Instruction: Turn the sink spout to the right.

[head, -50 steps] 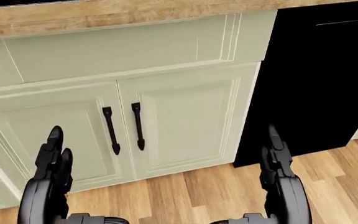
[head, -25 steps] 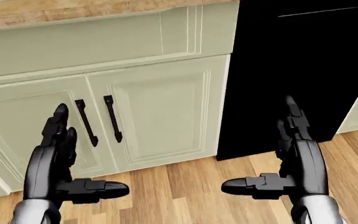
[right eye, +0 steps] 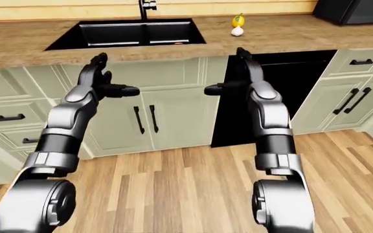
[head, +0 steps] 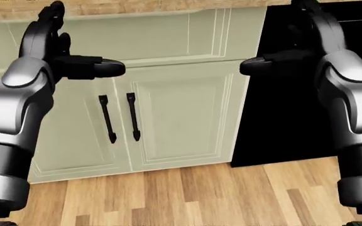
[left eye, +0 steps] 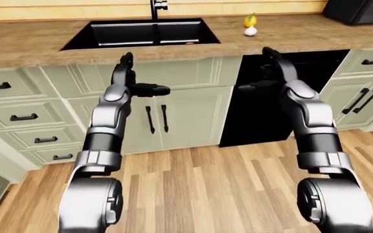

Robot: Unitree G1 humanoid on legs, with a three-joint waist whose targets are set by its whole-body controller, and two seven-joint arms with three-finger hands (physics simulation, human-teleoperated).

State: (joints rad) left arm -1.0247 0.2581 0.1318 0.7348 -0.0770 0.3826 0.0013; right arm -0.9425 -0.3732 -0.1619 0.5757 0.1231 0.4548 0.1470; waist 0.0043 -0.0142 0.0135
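Wooden surface (left eye: 37,43) runs across the top of the left-eye view, pale cabinets (left eye: 186,116) below. Black sink (left eye: 144,33) set in it; spout (left eye: 154,7) at the sink's top edge, mostly cropped. Left hand (left eye: 127,77) and right hand (left eye: 274,68) raised before the cabinets, fingers apart, holding nothing.

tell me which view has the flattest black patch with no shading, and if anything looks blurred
Head view: the black panel right of the cabinet doors renders as flat black, no shading. Left-eye view: the sink basin is similarly dark, with faint lighter edges. No blur in any view; the arms show soft grey highlights.
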